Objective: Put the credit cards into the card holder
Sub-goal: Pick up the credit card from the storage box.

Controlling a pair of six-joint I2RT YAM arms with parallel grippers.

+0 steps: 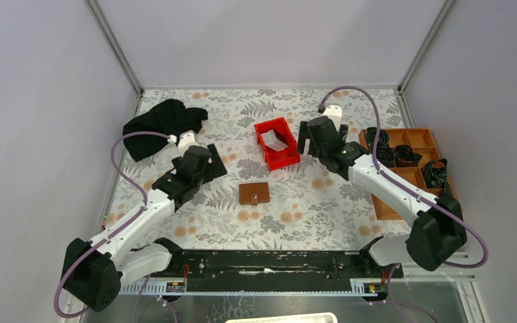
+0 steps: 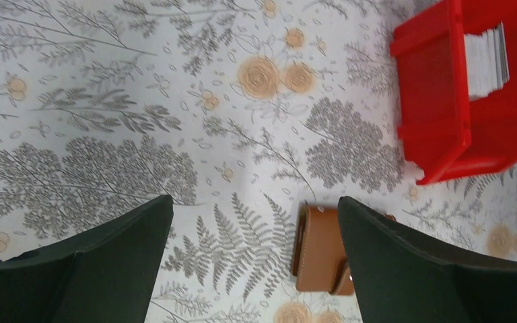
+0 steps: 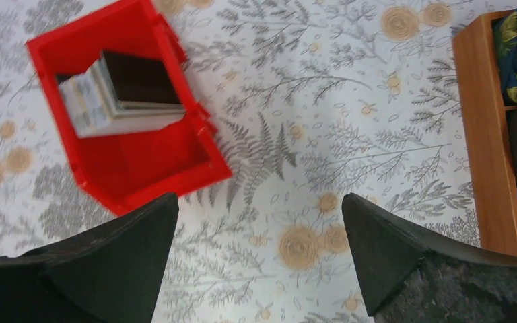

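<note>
The credit cards (image 1: 275, 140) stand as a leaning stack inside a red bin (image 1: 284, 162) near the middle of the far half of the desk (image 1: 309, 217), which has a flower and fern pattern. In the right wrist view the stack (image 3: 124, 94) has a dark card on top and pale ones beneath, and it leans against one wall of the bin (image 3: 149, 163). The card holder (image 1: 254, 193) lies flat and closed on the desk, just nearer than the bin and apart from it, with its small tab pointing to the near edge. The left arm (image 1: 153, 203) reaches in from the left. The left jaws stand wide and hold nothing, above the desk to the left of the card holder. In the left wrist view the card holder (image 2: 318, 250) shows between the two dark fingers (image 2: 94, 272), with one edge hidden behind the finger on the right of that view. The bin (image 2: 437, 91) and the card edges (image 2: 486, 62) are in the upper right corner. The right arm (image 1: 390, 186) reaches from the right. The right jaws are also spread wide and empty, just to the right of the bin. A black cloth (image 1: 163, 124) lies crumpled at the far left of the desk. A brown tray (image 1: 431, 132) with compartments sits at the right edge, and dark rolled items (image 1: 377, 138) fill some of its sections.
</note>
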